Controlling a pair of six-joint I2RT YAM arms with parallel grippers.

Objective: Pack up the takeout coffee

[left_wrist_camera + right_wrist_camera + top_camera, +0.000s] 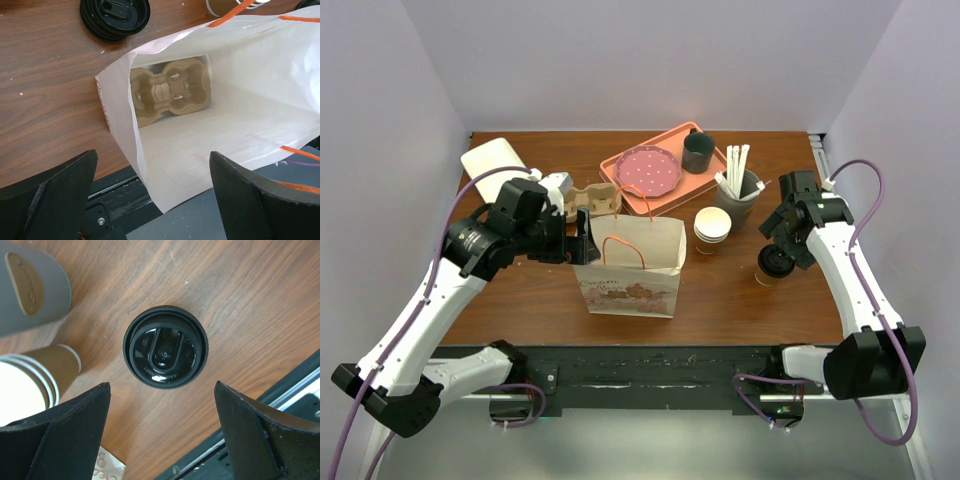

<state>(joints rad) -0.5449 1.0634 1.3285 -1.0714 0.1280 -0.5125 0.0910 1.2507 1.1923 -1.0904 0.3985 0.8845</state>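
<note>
The takeout coffee (772, 265), a brown paper cup with a black sip lid (165, 346), stands upright on the table right of the white paper bag (630, 265). My right gripper (782, 245) hovers over it, open and empty (160, 435), with the lid just ahead of its fingertips. At the bag's left rim, my left gripper (582, 243) looks down into the open bag (250, 100). Its jaws are wide open and empty (155, 200). A kraft cup carrier (170, 90) lies at the bottom of the bag. A stack of black lids also shows beyond the bag.
A stack of lidless paper cups (713, 228) and a grey holder with white sticks (738, 190) stand close left of the coffee. Behind the bag are a kraft carrier (592, 198) and a pink tray (620, 165) with a plate and a dark mug (698, 152).
</note>
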